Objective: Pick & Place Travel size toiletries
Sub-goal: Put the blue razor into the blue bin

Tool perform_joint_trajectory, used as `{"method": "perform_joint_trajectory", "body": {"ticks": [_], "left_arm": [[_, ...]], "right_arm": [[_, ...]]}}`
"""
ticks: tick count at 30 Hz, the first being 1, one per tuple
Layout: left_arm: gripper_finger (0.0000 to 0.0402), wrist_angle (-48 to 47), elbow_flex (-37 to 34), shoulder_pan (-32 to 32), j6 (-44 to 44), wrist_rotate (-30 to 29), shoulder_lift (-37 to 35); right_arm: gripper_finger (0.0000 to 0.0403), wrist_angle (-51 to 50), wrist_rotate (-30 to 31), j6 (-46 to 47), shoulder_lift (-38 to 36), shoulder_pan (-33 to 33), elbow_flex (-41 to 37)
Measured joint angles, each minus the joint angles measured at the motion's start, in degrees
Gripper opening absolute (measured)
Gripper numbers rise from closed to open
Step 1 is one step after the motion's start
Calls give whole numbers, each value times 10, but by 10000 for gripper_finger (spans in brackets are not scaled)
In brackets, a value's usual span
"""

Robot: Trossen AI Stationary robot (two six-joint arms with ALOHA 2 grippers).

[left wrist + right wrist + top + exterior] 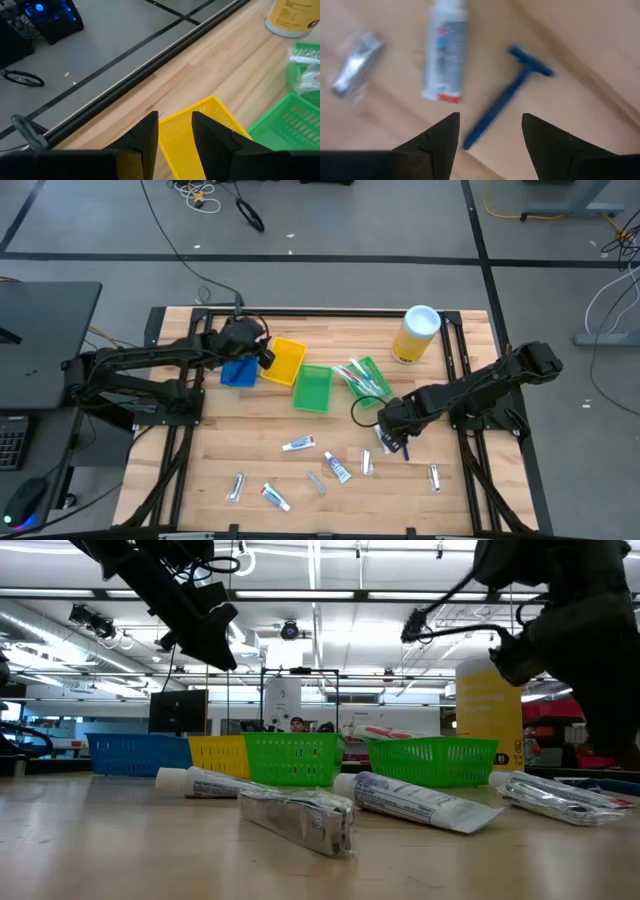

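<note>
Several travel size toiletries lie loose on the near half of the wooden table (200, 470): white toothpaste tubes (298, 444) (336, 467) (275, 497) and small silvery tubes (236, 487) (434, 477). My right gripper (392, 440) points down, open, just above a dark blue razor (507, 95) lying flat. The razor's handle end lies between the fingertips (442, 132) in the right wrist view, untouched; a toothpaste tube (445, 50) and a silvery tube (355, 65) lie beside it. My left gripper (262, 352) hangs open and empty over the yellow bin (200, 125).
A blue bin (238, 372), the yellow bin (283, 362) and two green bins (312, 390) (368, 378) stand in a row mid-table; the right green bin holds some items. A tall yellow canister with a white lid (417, 333) stands at the far right.
</note>
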Motion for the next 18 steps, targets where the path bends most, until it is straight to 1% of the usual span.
{"method": "perform_joint_trajectory", "body": {"ticks": [3,10,16,18], "left_arm": [[126,3,0,0,1,0,0],[126,3,0,0,1,0,0],[126,3,0,0,1,0,0],[126,3,0,0,1,0,0]], "right_arm": [[225,-14,9,56,0,0,0],[225,55,9,97,10,29,0],[225,24,11,112,34,42,0],[225,19,25,120,35,42,0]]}}
